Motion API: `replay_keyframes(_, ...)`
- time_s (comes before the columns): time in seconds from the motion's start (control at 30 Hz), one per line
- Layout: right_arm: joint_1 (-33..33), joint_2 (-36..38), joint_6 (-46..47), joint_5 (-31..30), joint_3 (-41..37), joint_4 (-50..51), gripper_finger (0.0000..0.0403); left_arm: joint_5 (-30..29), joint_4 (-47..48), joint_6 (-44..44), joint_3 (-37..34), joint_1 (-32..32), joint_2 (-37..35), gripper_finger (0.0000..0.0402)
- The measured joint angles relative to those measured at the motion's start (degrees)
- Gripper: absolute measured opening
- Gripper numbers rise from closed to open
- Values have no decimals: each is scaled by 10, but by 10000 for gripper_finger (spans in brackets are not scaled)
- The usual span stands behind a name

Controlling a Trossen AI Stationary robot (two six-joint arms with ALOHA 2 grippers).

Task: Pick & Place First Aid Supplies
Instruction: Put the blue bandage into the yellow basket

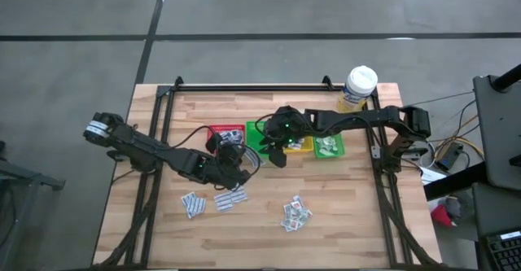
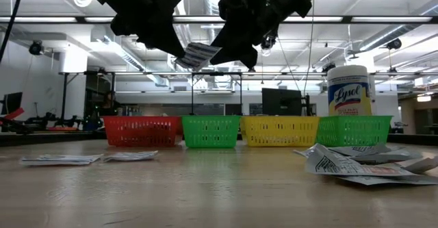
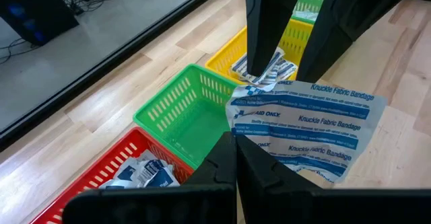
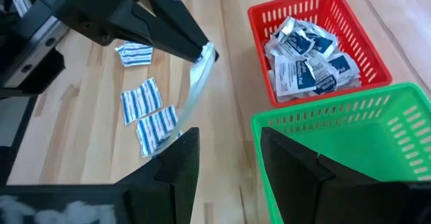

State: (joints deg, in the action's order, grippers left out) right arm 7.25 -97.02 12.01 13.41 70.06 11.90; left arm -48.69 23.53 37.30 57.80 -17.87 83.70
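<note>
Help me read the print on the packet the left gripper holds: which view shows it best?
The left wrist view: the packet faces the camera, pinched by the left gripper, its print legible. The right wrist view shows it edge-on, the low view small and tilted, and the high view barely shows it.

Setting: robotics lab or industrial workshop. Evidence: wooden counter (image 1: pixel 326 214) in a black metal frame (image 1: pixel 244 86); grey concrete floor (image 1: pixel 73 27) with dark lines; exposed ceiling ducts (image 2: pixel 137 57) and strip lights (image 2: pixel 383 20); monitor (image 2: pixel 280 101) and equipment racks (image 2: pixel 85 94) behind; loose cables (image 1: pixel 452 149) beside the counter.
</note>
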Motion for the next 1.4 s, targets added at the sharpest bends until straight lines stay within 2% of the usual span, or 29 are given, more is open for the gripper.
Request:
replay_keyframes(0.53,-5,7,11,47,0,3,155,2,15,0,0,0,0,0)
replay_keyframes(0.83,-12,6,10,44,1,-5,155,3,6,0,0,2,0,0)
replay_keyframes(0.97,-12,5,3,16,1,-2,155,9,5,0,0,2,0,0)
replay_keyframes(1.4,-17,-14,4,17,7,-2,155,10,2,0,0,2,0,0)
